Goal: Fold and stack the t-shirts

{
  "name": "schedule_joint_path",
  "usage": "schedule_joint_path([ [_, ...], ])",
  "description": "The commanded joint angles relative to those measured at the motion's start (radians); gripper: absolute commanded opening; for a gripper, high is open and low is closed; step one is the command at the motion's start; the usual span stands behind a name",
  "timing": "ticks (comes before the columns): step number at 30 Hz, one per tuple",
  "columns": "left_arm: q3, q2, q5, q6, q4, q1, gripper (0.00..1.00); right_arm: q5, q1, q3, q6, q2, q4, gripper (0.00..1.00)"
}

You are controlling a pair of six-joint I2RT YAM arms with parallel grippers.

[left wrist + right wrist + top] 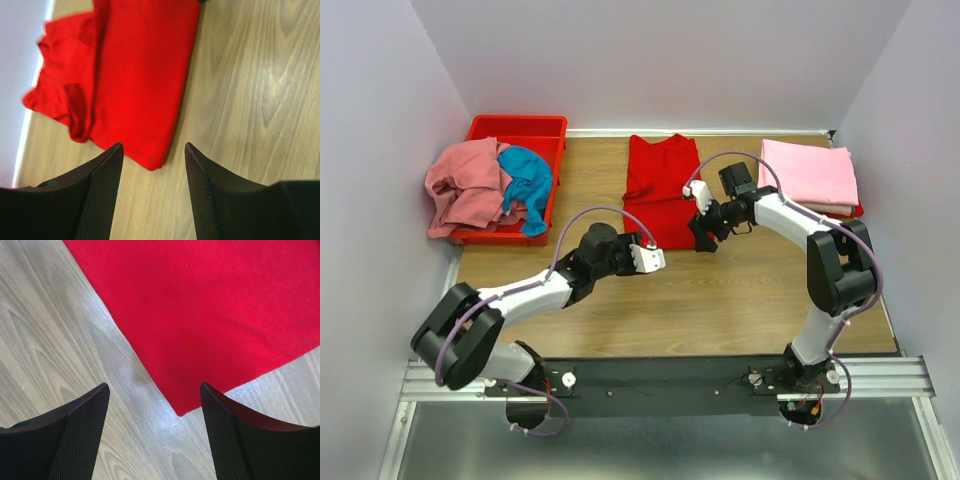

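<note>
Empty grippers at the near corners of the bright red cloth t-shirt (658, 185).
Left gripper (152, 150) stands part open and right gripper (155, 390) wide; pinching only one layer could drag the fold apart.

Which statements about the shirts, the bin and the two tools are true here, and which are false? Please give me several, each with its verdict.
1. The red t-shirt lies on the table. True.
2. The left tool is shut on the red t-shirt. False: it is open and empty, and the shirt's corner lies just ahead of it.
3. A teal blue t-shirt drapes over the rim of the red bin. True.
4. The light pink t-shirt is crumpled inside the bin. False: it lies folded at the table's far right.
5. The right tool is open and holds nothing. True.
</note>
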Motion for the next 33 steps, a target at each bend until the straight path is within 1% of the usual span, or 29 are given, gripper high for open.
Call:
schedule_joint_path([
  [1,0.020,0.093,-0.051,0.028,0.048,-0.001,0.60,0.035,-0.001,0.010,-0.022,0.046,-0.008,0.79],
  [6,0.089,0.220,-0.073,0.055,0.036,-0.007,0.60,0.054,-0.001,0.039,-0.014,0.106,-0.008,0.77],
  [9,0.132,0.289,-0.125,0.060,0.019,-0.007,0.60,0.063,-0.001,0.043,-0.010,0.117,-0.006,0.77],
  [11,0.151,0.322,-0.146,0.059,0.014,-0.008,0.60,0.064,0.000,0.045,-0.008,0.120,-0.008,0.74],
  [12,0.160,0.331,-0.163,0.057,0.009,-0.010,0.57,0.066,-0.001,0.045,-0.005,0.125,-0.008,0.70],
  [13,0.165,0.346,-0.171,0.055,-0.001,-0.010,0.54,0.066,-0.001,0.045,-0.004,0.128,-0.009,0.67],
  [14,0.168,0.351,-0.175,0.051,-0.010,-0.011,0.47,0.066,0.000,0.043,-0.002,0.129,-0.009,0.64],
  [15,0.172,0.355,-0.175,0.051,-0.018,-0.012,0.41,0.066,0.000,0.042,-0.001,0.129,-0.009,0.58],
  [17,0.169,0.362,-0.168,0.046,-0.023,-0.016,0.30,0.057,-0.003,0.036,-0.001,0.128,-0.011,0.49],
  [18,0.169,0.366,-0.162,0.045,-0.029,-0.018,0.25,0.051,-0.001,0.033,-0.002,0.125,-0.012,0.39],
  [19,0.165,0.369,-0.159,0.043,-0.029,-0.019,0.20,0.048,-0.003,0.030,-0.005,0.125,-0.014,0.34],
  [20,0.162,0.371,-0.157,0.043,-0.029,-0.022,0.11,0.046,-0.001,0.024,-0.010,0.119,-0.014,0.31],
  [21,0.159,0.371,-0.156,0.042,-0.032,-0.025,0.07,0.046,-0.003,0.014,-0.014,0.116,-0.017,0.27],
  [22,0.156,0.365,-0.145,0.039,-0.041,-0.034,0.01,0.041,-0.001,0.008,-0.031,0.102,-0.026,0.24],
  [23,0.149,0.357,-0.137,0.034,-0.044,-0.035,0.01,0.037,-0.001,0.001,-0.031,0.102,-0.034,0.23],
  [24,0.143,0.348,-0.134,0.028,-0.050,-0.047,0.00,0.034,-0.001,-0.007,-0.053,0.082,-0.041,0.19],
  [26,0.117,0.305,-0.143,0.008,-0.079,-0.067,0.00,0.014,-0.001,-0.036,-0.089,0.057,-0.096,0.19],
  [27,0.102,0.284,-0.136,0.003,-0.087,-0.097,0.00,0.005,-0.001,-0.048,-0.138,0.028,-0.121,0.18],
  [28,0.070,0.239,-0.137,-0.007,-0.099,-0.117,0.00,-0.011,-0.001,-0.077,-0.158,0.010,-0.164,0.18],
  [30,0.050,0.196,-0.133,-0.026,-0.135,-0.155,0.00,-0.028,-0.001,-0.113,-0.221,-0.025,-0.211,0.17],
  [31,0.030,0.176,-0.116,-0.038,-0.150,-0.188,0.00,-0.038,-0.003,-0.125,-0.240,-0.064,-0.262,0.17],
  [33,0.008,0.118,-0.100,-0.085,-0.188,-0.229,0.00,-0.051,0.000,-0.170,-0.284,-0.102,-0.329,0.17],
])
